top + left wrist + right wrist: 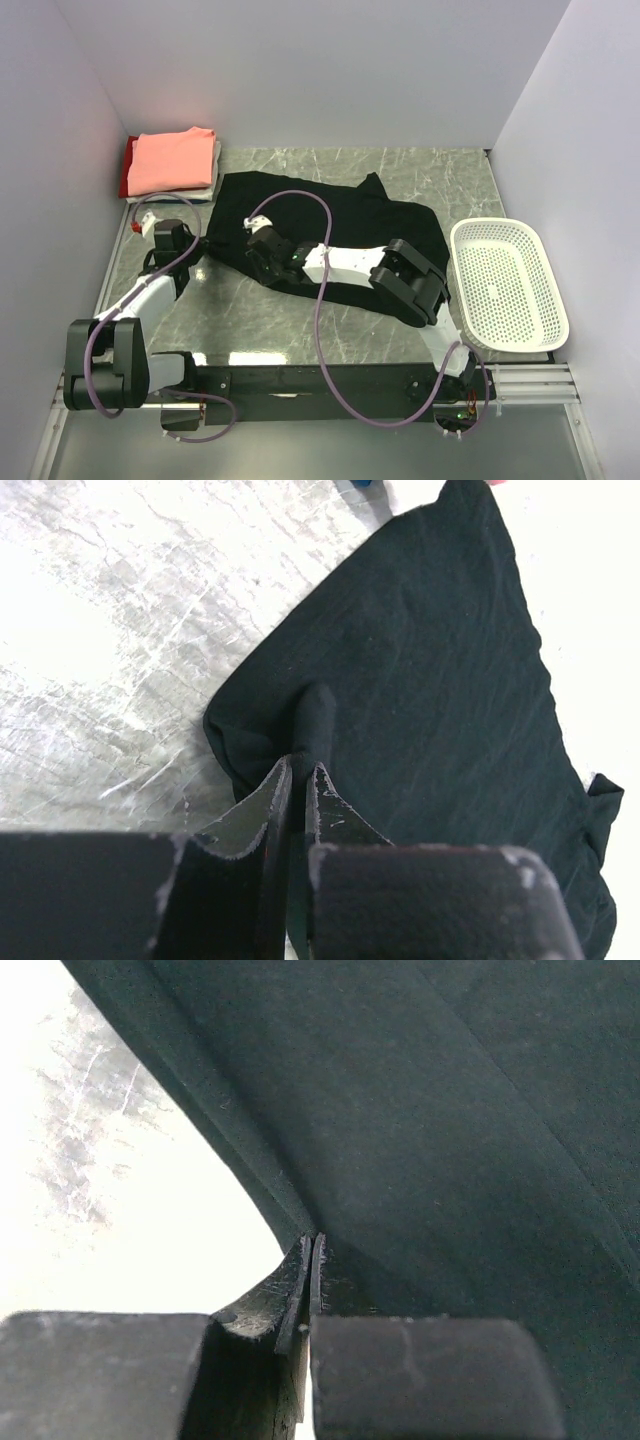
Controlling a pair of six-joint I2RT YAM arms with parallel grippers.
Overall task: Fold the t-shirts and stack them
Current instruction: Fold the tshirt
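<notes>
Pincers tight on black t-shirt edges

Evenly lit overhead; wrist views wash the table into white glare.

Likely lab: white-walled robot table
</notes>
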